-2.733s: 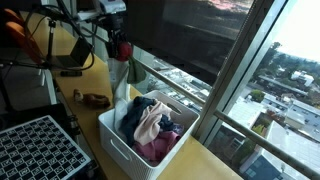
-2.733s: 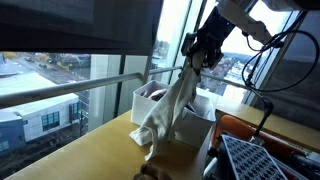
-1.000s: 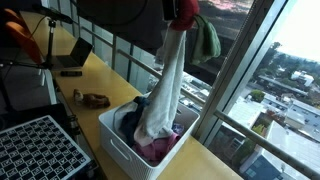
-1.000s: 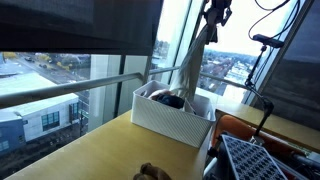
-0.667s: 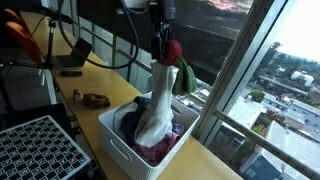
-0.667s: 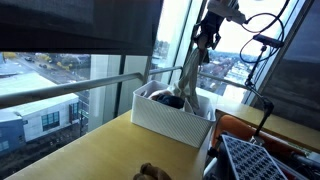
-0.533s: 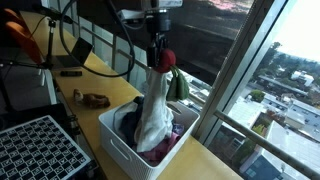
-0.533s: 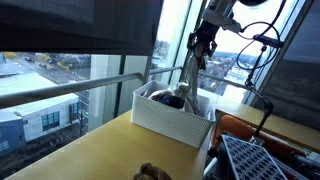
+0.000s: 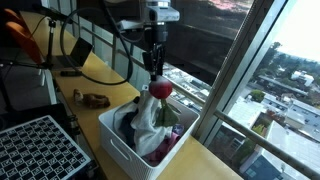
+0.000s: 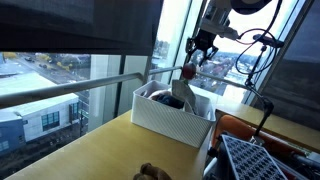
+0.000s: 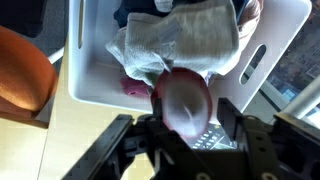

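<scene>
A white basket [image 9: 118,147] full of clothes stands on the wooden table by the window, seen in both exterior views [image 10: 158,119]. A long pale garment [image 9: 148,118] and a separate red object drop into the basket. My gripper [image 9: 153,71] hangs just above that red object, fingers apart. In the wrist view the red object [image 11: 185,98] is blurred between my spread fingers [image 11: 236,122], with the pale garment [image 11: 190,40] piled in the basket [image 11: 88,82] below. My gripper [image 10: 197,52] is open and the cloth is dropping away from it.
A black-and-white checkered board [image 9: 35,146] lies at the table's near end [image 10: 262,160]. A small brown object [image 9: 95,99] rests on the tabletop. A laptop [image 9: 72,60] and cables stand farther back. Window glass and a railing [image 10: 70,92] run along the basket's far side.
My gripper came down from high above the basket while holding the garment up, then opened. The garment has collapsed from a long hanging strip into the basket.
</scene>
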Robot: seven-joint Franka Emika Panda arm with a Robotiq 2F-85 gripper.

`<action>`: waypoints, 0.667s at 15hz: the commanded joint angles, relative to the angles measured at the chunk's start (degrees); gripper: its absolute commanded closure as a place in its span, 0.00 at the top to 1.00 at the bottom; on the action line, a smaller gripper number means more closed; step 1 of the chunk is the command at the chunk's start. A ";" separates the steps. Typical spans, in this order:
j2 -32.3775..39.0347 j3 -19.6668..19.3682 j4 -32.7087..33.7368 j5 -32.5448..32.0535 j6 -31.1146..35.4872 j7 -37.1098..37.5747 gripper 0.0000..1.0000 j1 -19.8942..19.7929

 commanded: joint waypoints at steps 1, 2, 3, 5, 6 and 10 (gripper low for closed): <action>-6.42 -0.43 -1.73 -1.02 -2.40 -0.30 0.90 1.08; -7.67 0.05 -1.91 -1.43 -2.80 0.16 0.97 1.24; -8.71 0.43 -2.01 -1.62 -3.34 0.31 1.00 1.37; -10.62 1.70 -2.84 -1.75 -3.80 1.04 1.00 2.00; -11.32 2.60 -3.76 -1.33 -3.42 1.31 1.00 2.51; -8.11 6.79 -7.52 0.34 1.19 4.37 1.00 5.56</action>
